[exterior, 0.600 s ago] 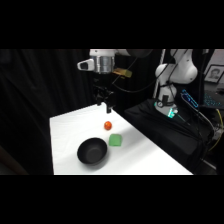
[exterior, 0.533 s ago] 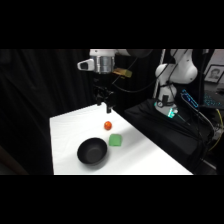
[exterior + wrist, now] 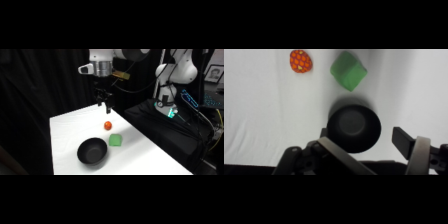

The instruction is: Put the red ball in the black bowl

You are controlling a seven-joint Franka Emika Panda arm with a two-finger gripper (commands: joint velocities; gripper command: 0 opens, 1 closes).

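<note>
Red ball [image 3: 108, 125] sits free at the black bowl's [image 3: 93, 151] one o'clock, so the gripper [image 3: 105, 106], jaws seemingly apart and empty, should centre over it before descending.

Red-orange yellow-speckled ball [image 3: 300, 61], green block [image 3: 348, 70], black bowl [image 3: 354, 125]

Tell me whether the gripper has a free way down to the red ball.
Probably yes: the red ball lies alone on the table, apart from the green block and black bowl, with the gripper above it.
</note>
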